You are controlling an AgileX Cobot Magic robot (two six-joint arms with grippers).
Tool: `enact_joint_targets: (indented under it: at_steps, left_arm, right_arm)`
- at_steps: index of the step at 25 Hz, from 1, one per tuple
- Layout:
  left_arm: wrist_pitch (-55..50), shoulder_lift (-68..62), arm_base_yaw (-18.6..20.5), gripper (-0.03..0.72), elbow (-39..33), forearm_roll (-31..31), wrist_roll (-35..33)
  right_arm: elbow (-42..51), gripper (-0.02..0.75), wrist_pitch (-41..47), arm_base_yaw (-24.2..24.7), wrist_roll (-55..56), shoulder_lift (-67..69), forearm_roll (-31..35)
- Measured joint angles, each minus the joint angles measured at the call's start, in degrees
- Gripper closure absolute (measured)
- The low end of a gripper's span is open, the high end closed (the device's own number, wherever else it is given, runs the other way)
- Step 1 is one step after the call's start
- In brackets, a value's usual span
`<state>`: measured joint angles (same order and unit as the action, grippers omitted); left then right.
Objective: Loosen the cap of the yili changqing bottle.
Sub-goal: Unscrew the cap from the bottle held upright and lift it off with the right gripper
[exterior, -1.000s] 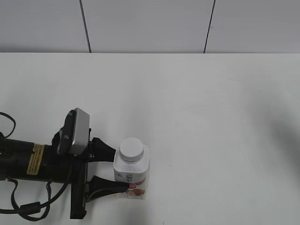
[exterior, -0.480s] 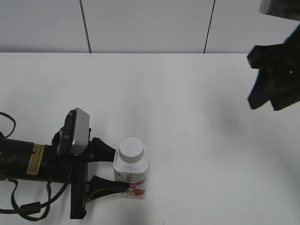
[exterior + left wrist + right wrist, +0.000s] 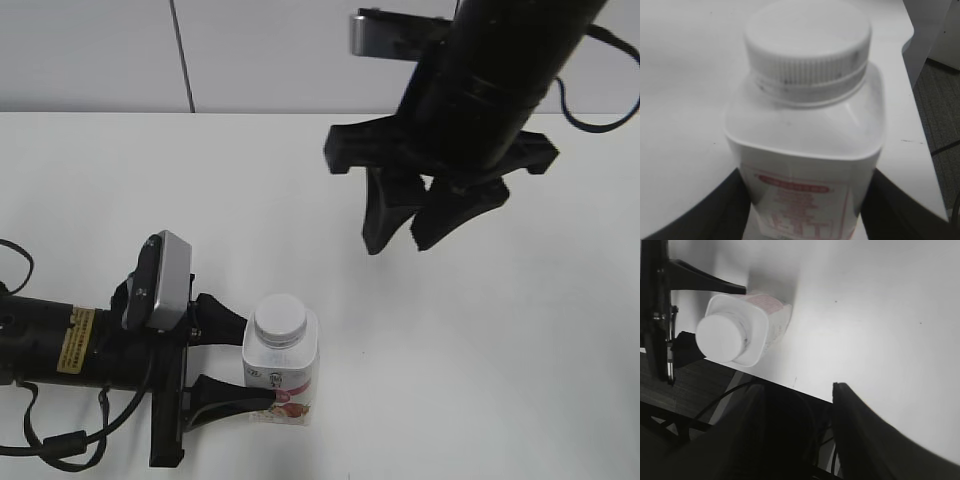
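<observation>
Left gripper [image 3: 258, 368] clamped on upright yili changqing bottle [image 3: 282, 378], cap [image 3: 278, 319] on, right gripper [image 3: 408, 232] — aloft, parted, empty

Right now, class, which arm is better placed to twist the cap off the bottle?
The right. Its open gripper hangs free above the table, while the left gripper is clamped on the bottle, steadying it below the cap.

Left wrist view: yili changqing bottle [image 3: 805, 145] blurred, label print unreadable, base cut off by bottom edge. Left tool [image 3: 805, 210] mostly out of frame, only 2 dark finger edges show. Right wrist view: right tool [image 3: 805, 435] dark, cropped, fingertips in frame.
</observation>
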<state>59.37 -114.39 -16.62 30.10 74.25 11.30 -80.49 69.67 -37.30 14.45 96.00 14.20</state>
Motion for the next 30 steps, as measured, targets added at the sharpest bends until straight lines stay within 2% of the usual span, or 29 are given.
enact_joint_targets:
  at_steps: [8, 17, 24, 30]
  left_arm:
    - [0.0, 0.0, 0.0, 0.274, 0.0, 0.0, 0.0]
    - [0.0, 0.0, 0.0, 0.276, 0.0, 0.0, 0.0]
    - [0.0, 0.0, 0.0, 0.276, 0.0, -0.24, 0.0]
    - [0.0, 0.0, -0.04, 0.276, 0.0, -1.09, 0.0]
  right_arm:
    - [-7.89, 0.381, 0.0, -7.55, 4.86, 7.68, -0.37]
    - [-11.53, 0.378, 0.0, -9.91, 6.98, 12.12, 0.63]
    - [-11.64, 0.246, 0.0, -10.46, 10.68, 12.48, 0.19]
    - [-11.64, 0.228, 0.0, -10.48, 12.89, 13.28, -0.54]
